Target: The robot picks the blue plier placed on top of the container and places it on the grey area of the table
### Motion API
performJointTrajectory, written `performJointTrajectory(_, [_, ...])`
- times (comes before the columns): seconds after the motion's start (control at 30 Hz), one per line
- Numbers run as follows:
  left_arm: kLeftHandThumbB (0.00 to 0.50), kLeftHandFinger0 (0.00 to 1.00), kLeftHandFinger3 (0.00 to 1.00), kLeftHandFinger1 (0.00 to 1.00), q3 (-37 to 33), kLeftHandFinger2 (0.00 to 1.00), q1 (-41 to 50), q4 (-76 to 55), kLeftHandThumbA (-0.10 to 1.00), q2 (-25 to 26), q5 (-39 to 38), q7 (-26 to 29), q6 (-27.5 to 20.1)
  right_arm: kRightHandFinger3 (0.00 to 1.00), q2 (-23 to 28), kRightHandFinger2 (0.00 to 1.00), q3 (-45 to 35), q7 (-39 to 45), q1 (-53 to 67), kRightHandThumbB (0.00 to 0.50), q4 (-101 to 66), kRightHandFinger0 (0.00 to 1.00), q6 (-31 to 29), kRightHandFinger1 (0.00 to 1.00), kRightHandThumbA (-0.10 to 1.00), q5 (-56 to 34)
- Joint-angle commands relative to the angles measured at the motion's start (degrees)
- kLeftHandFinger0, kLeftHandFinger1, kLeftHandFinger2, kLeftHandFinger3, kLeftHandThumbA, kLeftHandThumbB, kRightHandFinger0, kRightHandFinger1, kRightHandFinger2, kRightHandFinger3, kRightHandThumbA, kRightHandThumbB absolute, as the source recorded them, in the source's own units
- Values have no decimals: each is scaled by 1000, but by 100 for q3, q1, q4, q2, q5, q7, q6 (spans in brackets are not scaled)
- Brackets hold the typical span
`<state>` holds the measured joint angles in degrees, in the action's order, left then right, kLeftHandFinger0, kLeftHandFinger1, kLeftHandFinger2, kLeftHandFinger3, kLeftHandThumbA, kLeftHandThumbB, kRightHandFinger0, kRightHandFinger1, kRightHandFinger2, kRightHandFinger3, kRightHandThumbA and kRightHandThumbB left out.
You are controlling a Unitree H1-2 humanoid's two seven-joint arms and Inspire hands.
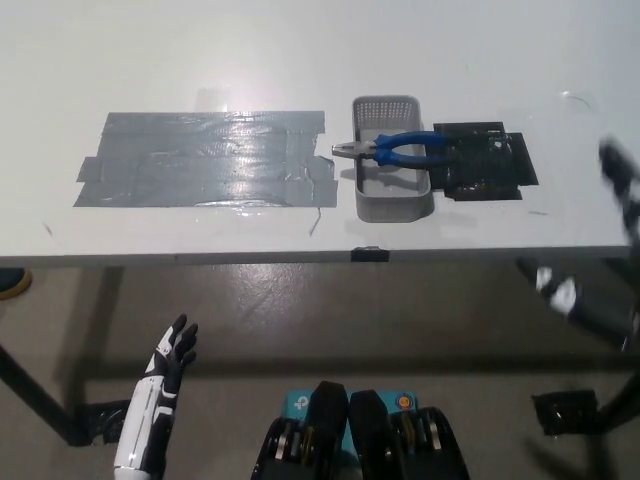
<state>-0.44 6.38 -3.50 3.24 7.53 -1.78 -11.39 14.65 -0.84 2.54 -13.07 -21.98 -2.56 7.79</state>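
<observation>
Blue plier [400,150] is laid across the rim of the grey container [391,160], long axis roughly crosswise to the robot, jaws toward the grey taped area [205,160], handles toward the black patch [487,160]. Right hand [620,190] is blurred high over the desk [300,60], to the right beyond the handle end; its state cannot be told. It is judged nearer. Left hand [172,360] is held low below the desk edge, fingers spread, nothing held; plier lies far up and across from it.
</observation>
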Motion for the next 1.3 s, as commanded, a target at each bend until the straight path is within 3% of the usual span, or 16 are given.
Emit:
performJointTrajectory(0.0, [80, 1000, 1000, 1000, -161, 1000, -97, -202, 1000, -105, 90, 40, -173, 1000, 842, 1000, 335, 1096, -1547, 250, -68, 1000, 1817, 1000, 823, 340])
performJointTrajectory(0.07, [81, 1000, 1000, 1000, -201, 1000, -86, -191, 1000, -125, 112, 25, -188, 1000, 997, 1000, 466, 1234, -1835, 246, 101, 1000, 1999, 1000, 825, 408])
performJointTrajectory(0.17, [100, 1000, 1000, 1000, -294, 1000, -50, -154, 1000, -148, 260, 36, -207, 1000, 1167, 1000, 910, 1628, -2772, 277, 552, 1000, 2906, 1000, 833, 510])
performJointTrajectory(0.2, [96, 1000, 1000, 1000, -317, 1000, -39, -140, 1000, -147, 316, 51, -244, 1000, 1194, 1000, 993, 1745, -2932, 291, 703, 1000, 2942, 1000, 850, 582])
performJointTrajectory(0.37, [85, 1000, 1000, 1000, -389, 1000, -8, -129, 1000, -105, 407, 71, -259, 1000, 1199, 1000, 1654, 2279, -3992, 289, 1992, 1000, 2949, 1000, 864, 792])
performJointTrajectory(0.5, [80, 1000, 1000, 1000, -432, 1000, -5, -110, 1000, -91, 399, 65, -283, 1000, 1059, 1000, 2148, 2627, -4704, 326, 3155, 1000, 2949, 1000, 881, 1181])
performJointTrajectory(0.6, [74, 1000, 1000, 1000, -441, 1000, -9, -91, 1000, -54, 414, 67, -313, 1000, 1018, 1000, 2751, 2797, -5170, 371, 3864, 1000, 2949, 1000, 969, 1354])
performJointTrajectory(0.8, [65, 1000, 1000, 1000, -466, 1000, 35, -99, 1000, -21, 467, 93, -353, 1000, 642, 1000, 3306, 2671, -5655, 358, 4903, 1000, 2885, 1000, 922, 1546])
performJointTrajectory(1.27, [85, 1000, 1000, 1000, -506, 1000, 36, -163, 1000, 57, 551, 65, -292, 1000, -31, 1000, 3548, 2831, -6306, 343, 6398, 1000, 2870, 1000, 924, 1847])
